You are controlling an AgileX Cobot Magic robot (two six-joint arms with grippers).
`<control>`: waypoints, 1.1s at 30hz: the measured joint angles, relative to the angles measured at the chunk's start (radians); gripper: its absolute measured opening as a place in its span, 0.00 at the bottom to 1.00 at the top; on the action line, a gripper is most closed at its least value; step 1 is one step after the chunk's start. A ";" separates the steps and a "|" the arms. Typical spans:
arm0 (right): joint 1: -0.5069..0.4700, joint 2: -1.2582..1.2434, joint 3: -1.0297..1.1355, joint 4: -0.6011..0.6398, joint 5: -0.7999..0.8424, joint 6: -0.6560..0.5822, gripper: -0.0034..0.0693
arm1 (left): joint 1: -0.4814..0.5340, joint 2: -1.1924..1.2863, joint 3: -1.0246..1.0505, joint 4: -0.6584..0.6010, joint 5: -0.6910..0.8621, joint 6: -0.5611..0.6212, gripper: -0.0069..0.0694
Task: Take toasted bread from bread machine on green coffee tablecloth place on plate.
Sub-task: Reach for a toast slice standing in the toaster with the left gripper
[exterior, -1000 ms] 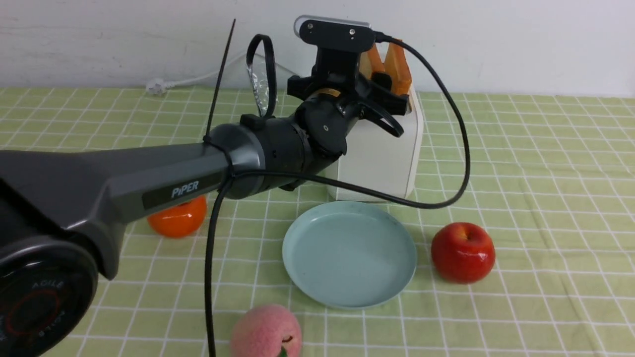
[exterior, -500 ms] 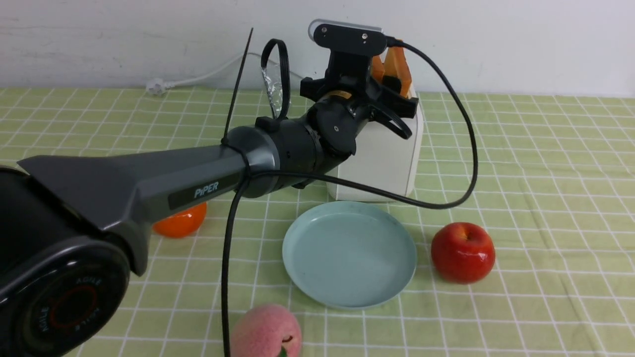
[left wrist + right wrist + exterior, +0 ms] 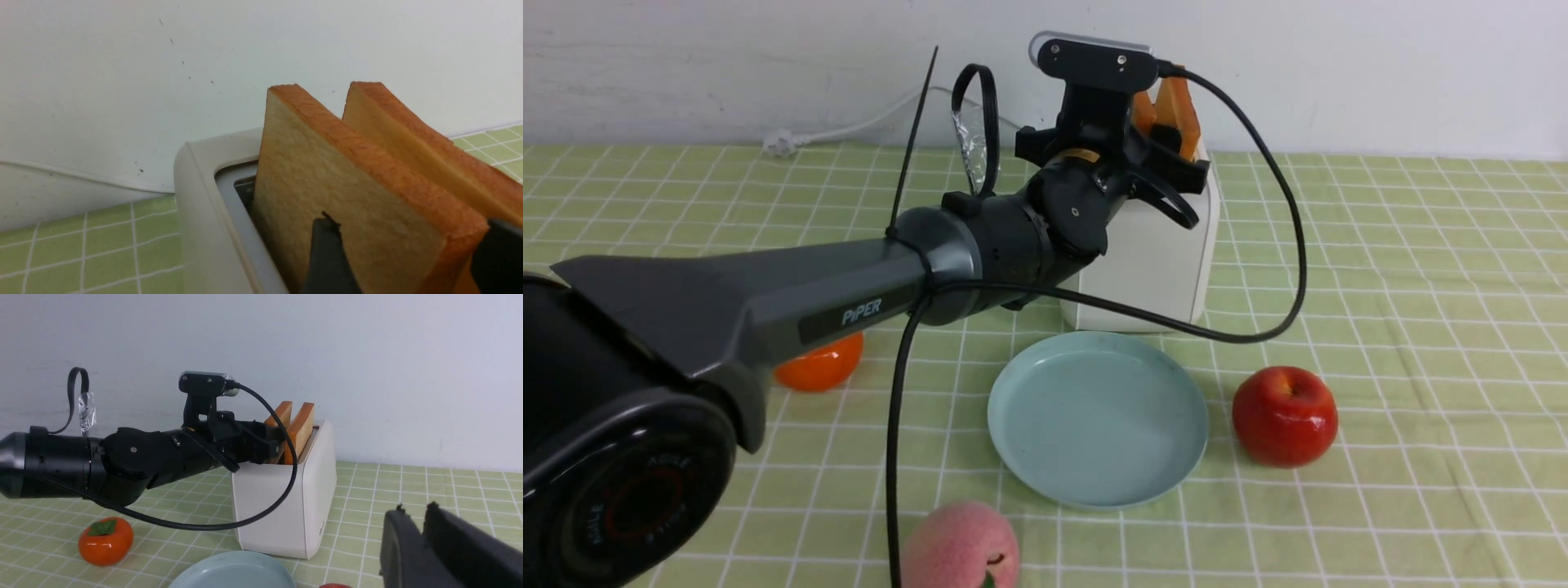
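Two slices of toasted bread (image 3: 1176,110) (image 3: 347,192) stand upright in the slots of the white bread machine (image 3: 1160,261) (image 3: 286,506) on the green coffee tablecloth (image 3: 1421,245). My left gripper (image 3: 410,220) (image 3: 278,447) is open at the top of the bread machine. One finger lies along the near slice's face, the other at its crust corner. I cannot tell whether they touch it. The pale blue plate (image 3: 1094,416) (image 3: 233,571) lies bare in front of the bread machine. My right gripper (image 3: 416,507) hangs shut and holds nothing, to the right of the bread machine; the front view does not show it.
An orange persimmon (image 3: 821,367) sits left of the plate under my left arm. A red apple (image 3: 1284,415) is at the plate's right and a pink peach (image 3: 960,547) at the front edge. My left arm's black cable (image 3: 1290,245) loops over the plate's far rim. The wall is close behind.
My left arm moved only a little, its gripper already at the near slice. It has barely moved in the last half second. The slices stay in the slots.
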 joint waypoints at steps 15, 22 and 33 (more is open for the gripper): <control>0.000 0.000 0.000 0.004 -0.002 0.000 0.17 | 0.024 0.000 0.000 0.015 -0.005 -0.069 0.53; 0.000 0.000 0.000 0.015 -0.003 0.000 0.17 | 0.033 0.000 0.000 0.022 0.001 -0.102 0.32; 0.000 0.000 0.000 0.018 -0.007 0.000 0.17 | 0.033 0.000 -0.002 0.032 0.002 -0.104 0.22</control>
